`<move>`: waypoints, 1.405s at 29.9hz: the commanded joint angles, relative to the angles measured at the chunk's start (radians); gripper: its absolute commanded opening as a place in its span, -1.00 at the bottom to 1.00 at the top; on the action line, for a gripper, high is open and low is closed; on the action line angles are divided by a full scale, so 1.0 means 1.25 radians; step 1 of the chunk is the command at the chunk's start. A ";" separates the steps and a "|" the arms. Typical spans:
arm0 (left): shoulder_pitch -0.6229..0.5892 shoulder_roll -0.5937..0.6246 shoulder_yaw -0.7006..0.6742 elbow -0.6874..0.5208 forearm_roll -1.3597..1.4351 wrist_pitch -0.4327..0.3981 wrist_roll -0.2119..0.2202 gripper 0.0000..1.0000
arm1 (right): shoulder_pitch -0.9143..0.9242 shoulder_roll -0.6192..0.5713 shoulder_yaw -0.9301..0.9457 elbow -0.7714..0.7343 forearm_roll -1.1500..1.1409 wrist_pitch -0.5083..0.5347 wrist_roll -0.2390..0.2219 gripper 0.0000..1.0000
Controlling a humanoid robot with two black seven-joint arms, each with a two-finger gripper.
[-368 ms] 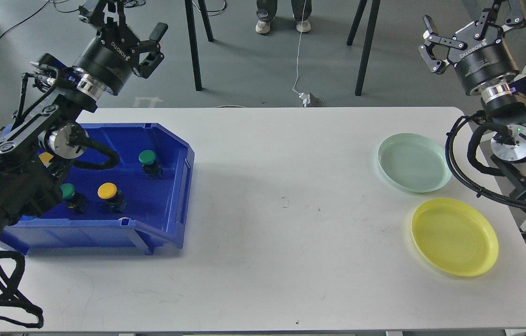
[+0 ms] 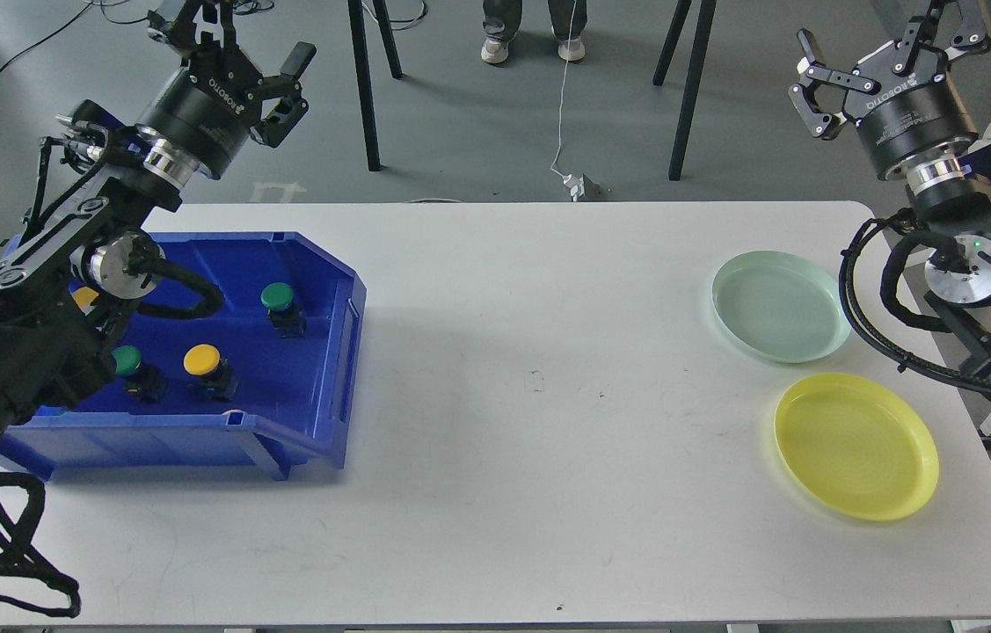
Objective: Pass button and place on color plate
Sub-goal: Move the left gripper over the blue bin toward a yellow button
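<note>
Buttons all sit in the blue bin at 9 o'clock — green button, two yellow buttons, another green one. Left gripper up at 11, fingers spread w/ nothing between. Right gripper at 1 o'clock, fingers spread, empty too. Green plate & yellow plate at 3 — both bare.

Probably a lab: tripod legs, floor cables
</note>
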 commanded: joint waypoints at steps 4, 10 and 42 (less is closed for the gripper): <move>-0.002 -0.010 -0.041 -0.060 -0.019 0.000 0.000 1.00 | -0.005 0.000 0.000 0.000 0.000 0.000 0.000 0.98; -0.004 0.031 -0.046 -0.223 0.017 0.000 0.000 1.00 | -0.006 0.000 0.000 0.000 0.000 0.000 0.000 0.98; -0.445 0.559 0.789 -0.529 0.625 0.000 0.000 1.00 | -0.043 0.000 0.004 -0.003 0.000 0.000 0.000 0.98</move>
